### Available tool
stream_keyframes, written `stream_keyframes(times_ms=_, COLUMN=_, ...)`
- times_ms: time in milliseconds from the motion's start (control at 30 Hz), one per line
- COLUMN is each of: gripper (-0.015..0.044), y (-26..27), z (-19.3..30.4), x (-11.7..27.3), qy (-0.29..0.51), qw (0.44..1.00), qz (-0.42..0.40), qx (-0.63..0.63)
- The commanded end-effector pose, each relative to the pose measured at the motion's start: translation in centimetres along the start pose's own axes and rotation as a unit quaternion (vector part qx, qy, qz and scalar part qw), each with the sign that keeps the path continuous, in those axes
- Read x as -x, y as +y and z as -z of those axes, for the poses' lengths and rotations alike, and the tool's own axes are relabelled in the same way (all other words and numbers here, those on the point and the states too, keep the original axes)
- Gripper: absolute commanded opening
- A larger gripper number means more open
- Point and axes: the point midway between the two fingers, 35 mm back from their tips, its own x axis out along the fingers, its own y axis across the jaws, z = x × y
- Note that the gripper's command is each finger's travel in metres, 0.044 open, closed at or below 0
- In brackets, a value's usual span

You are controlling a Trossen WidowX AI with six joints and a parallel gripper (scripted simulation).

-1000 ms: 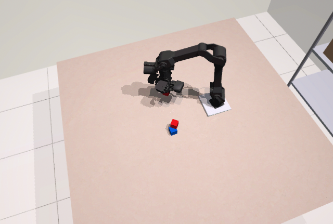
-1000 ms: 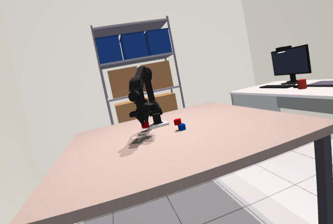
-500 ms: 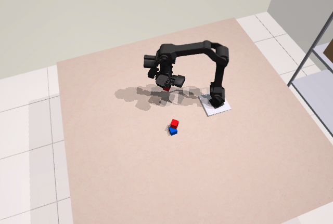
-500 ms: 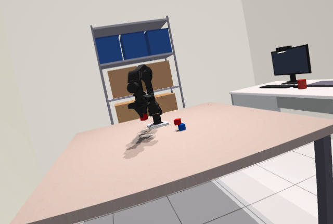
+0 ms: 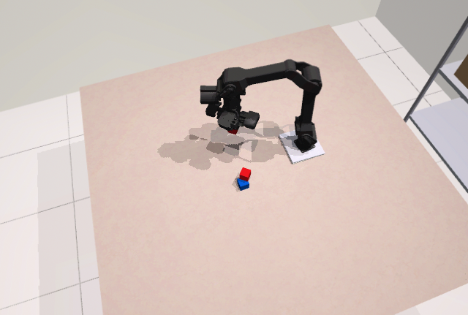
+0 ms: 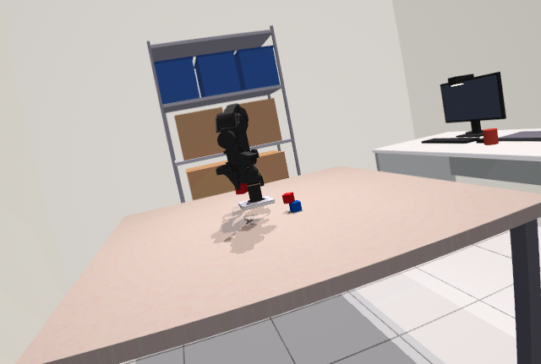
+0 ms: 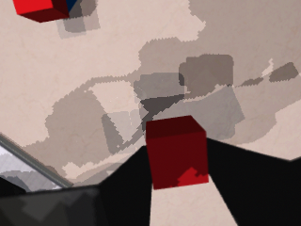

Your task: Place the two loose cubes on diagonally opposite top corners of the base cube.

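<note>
The blue base cube (image 5: 243,185) (image 6: 295,206) sits on the table (image 5: 170,236) (image 6: 262,273), well apart from the arm's foot. One red cube (image 5: 245,173) (image 6: 288,198) (image 7: 39,9) is on top of it, off to one side, so one corner looks capped. The other red cube (image 5: 232,131) (image 6: 240,188) (image 7: 179,157) is up in the air, squeezed between the two fingers of the black gripper (image 5: 234,124) (image 7: 174,148). So the job in hand, I think, is carrying this last cube over to the blue one. Next, the arm should bring it over the blue cube's free corner, turn it to line up, and set it down softly and flat. It needs a tiny gap beside the first red cube, because a bump could knock that one off. The arm reaches up from its foot by the white notepad (image 5: 298,157) (image 6: 269,200) (image 7: 19,167), goes across, then bends down, with the fingers pointing at the table.
</note>
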Motion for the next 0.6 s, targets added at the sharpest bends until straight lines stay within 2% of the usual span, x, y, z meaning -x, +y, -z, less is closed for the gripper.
stream_keyframes(times_ms=0, gripper=0.0105, y=0.2, z=-1.0, x=0.0, qy=-0.001, qw=1.000, qz=0.002, qx=0.002)
stream_keyframes(times_ms=567, gripper=0.0105, y=1.8, z=-5.7, x=-0.3, qy=-0.004, qw=1.000, qz=0.004, qx=0.016)
